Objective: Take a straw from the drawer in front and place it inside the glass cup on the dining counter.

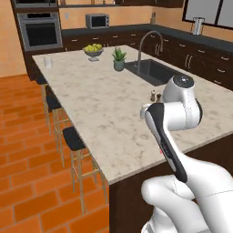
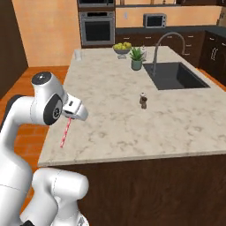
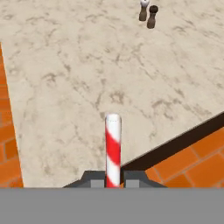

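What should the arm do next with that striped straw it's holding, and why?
Probably carry the straw across the dining counter toward the glass cup. The gripper is shut on the straw near the counter's near corner, while the cup stands at the far corner, so the straw is nowhere near it.

Red-and-white striped straw (image 3: pixel 113 148) hangs pinched above the beige dining counter (image 2: pixel 132 114) corner
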Controlling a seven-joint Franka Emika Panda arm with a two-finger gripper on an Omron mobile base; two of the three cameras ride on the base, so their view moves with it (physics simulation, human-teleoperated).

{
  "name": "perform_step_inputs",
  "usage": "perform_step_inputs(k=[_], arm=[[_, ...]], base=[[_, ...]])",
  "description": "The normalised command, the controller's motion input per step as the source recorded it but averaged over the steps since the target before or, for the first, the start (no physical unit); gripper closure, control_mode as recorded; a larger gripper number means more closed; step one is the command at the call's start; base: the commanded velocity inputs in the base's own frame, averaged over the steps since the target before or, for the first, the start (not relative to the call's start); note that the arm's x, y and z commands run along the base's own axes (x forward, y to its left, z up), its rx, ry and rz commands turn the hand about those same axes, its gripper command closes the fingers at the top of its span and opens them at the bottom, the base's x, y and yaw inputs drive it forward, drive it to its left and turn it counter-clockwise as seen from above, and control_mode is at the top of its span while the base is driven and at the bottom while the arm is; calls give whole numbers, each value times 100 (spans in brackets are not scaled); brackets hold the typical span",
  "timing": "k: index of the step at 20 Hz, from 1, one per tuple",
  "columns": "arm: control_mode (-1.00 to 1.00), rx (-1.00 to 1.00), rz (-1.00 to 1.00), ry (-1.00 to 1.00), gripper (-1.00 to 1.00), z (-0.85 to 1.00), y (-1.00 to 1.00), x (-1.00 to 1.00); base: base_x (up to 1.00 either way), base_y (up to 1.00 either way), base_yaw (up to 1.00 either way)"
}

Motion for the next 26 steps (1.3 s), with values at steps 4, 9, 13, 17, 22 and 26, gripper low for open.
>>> perform_step_inputs(k=[4, 9, 13, 17, 22, 26], arm=[[100, 0, 0, 0, 100, 0, 0, 0], [100, 0, 0, 0, 100, 0, 0, 0], [100, 0, 0, 0, 100, 0, 0, 0], [100, 0, 0, 0, 100, 0, 0, 0], [100, 0, 0, 0, 100, 0, 0, 0], [100, 0, 0, 0, 100, 0, 0, 0]], base=[[0, 100, -15], [10, 100, -24], [33, 100, -33], [43, 100, -37], [45, 100, -37], [44, 100, -35]])
